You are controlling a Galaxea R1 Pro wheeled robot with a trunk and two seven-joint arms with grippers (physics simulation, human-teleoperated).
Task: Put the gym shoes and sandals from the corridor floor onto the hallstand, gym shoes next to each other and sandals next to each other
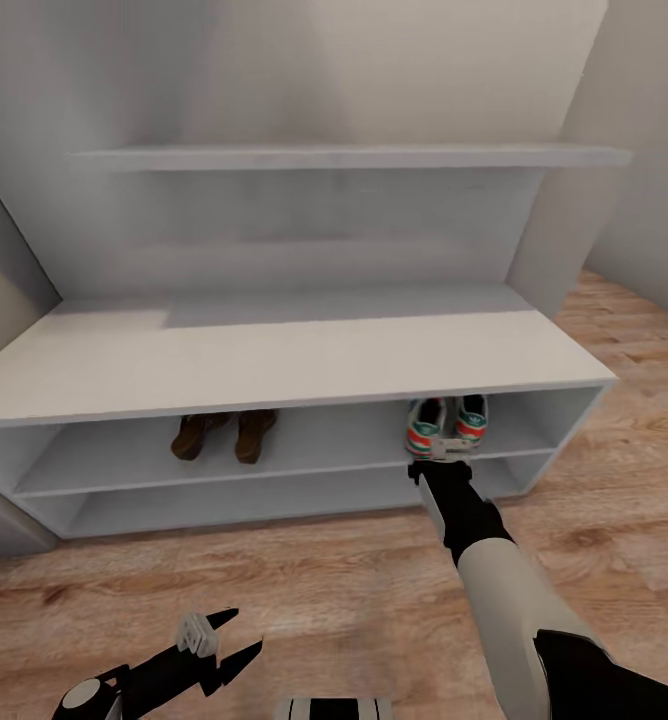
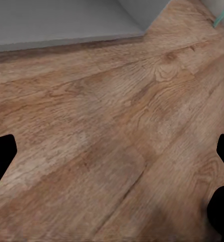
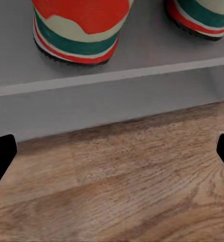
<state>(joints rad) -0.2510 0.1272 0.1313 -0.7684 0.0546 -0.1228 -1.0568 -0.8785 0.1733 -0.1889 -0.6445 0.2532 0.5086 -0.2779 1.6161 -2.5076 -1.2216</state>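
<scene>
The two gym shoes [image 1: 427, 425] [image 1: 471, 417] stand side by side, heels outward, at the right of the upper compartment of the hallstand [image 1: 274, 365]. Their red heel patches show close up in the right wrist view, one [image 3: 81, 25] near, the other [image 3: 202, 12] beside it. The two sandals [image 1: 196, 435] [image 1: 255, 433] sit together further left on the same shelf. My right gripper [image 1: 442, 447] is open and holds nothing, just in front of the shelf edge [image 3: 112, 75] by the nearer gym shoe. My left gripper [image 1: 239, 632] hangs open low over the corridor floor [image 2: 112, 151].
A long wall shelf [image 1: 354, 157] runs above the hallstand's flat top. The lower compartment [image 1: 274, 500] holds nothing I can see. Plank floor [image 1: 324, 580] spreads in front of the unit and to its right. A wall [image 1: 634, 150] closes in at the right.
</scene>
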